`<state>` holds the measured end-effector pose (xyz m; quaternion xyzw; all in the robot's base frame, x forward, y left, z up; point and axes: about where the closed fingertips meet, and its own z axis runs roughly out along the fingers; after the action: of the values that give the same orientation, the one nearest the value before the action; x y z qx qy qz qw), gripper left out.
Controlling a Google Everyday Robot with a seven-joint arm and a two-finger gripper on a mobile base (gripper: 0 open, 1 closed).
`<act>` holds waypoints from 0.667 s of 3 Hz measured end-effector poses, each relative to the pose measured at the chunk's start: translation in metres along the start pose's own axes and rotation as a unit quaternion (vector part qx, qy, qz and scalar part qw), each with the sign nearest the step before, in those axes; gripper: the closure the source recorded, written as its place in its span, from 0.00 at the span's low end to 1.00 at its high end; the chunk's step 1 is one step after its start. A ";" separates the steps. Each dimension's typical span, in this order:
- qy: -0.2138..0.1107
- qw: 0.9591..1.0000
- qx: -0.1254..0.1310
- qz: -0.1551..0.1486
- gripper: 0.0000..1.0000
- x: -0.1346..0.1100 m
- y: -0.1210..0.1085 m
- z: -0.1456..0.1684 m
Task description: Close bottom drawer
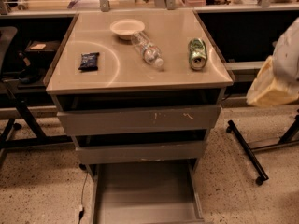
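- Unclear whether the gripper (275,78) is open or closed; it hangs at right, apart from the cabinet (140,80).
- Nearest, the bottom drawer (147,192) stands pulled out, awaiting a push.
- Farther, a can (197,53) lies on the cabinet top.

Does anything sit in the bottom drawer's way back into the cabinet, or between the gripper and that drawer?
Nothing visible does. The bottom drawer is pulled out, its tray bare up to the cabinet. The gripper is at the view's right edge, higher up, only open space between it and the drawer.
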<state>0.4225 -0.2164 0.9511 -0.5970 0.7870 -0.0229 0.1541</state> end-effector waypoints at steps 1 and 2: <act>-0.003 1.000 -0.024 0.018 1.00 0.015 0.046 0.042; 0.014 0.996 -0.087 0.027 1.00 0.039 0.098 0.109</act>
<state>0.3515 -0.2093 0.8179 -0.5866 0.8036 0.0411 0.0912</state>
